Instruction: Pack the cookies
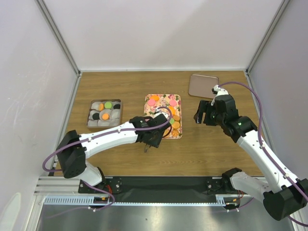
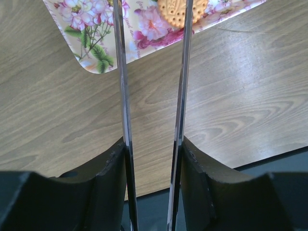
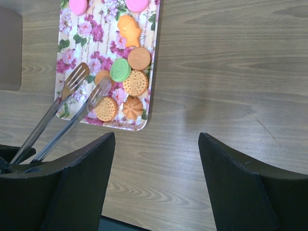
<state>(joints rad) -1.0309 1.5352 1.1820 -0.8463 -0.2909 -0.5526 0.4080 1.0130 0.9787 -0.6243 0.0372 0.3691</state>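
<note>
The cookies (image 1: 175, 124) lie on a floral tray (image 1: 162, 98) at the table's middle; pink, green (image 3: 120, 70), brown and orange biscuit discs show in the right wrist view. More cookies (image 1: 105, 116), orange, green and black, sit in white paper cups in a metal tin (image 1: 88, 120) at the left. My left gripper (image 1: 153, 135) is shut on metal tongs (image 2: 123, 96), whose tips (image 3: 77, 77) hover over the tray's near end beside an orange biscuit (image 2: 180, 12). My right gripper (image 1: 202, 115) is open and empty above bare wood right of the tray.
A flat brown lid (image 1: 203, 85) lies at the back right, behind my right gripper. White walls close in the table on three sides. The tray's near corner (image 2: 91, 62) sits just ahead of my left gripper (image 2: 153, 144).
</note>
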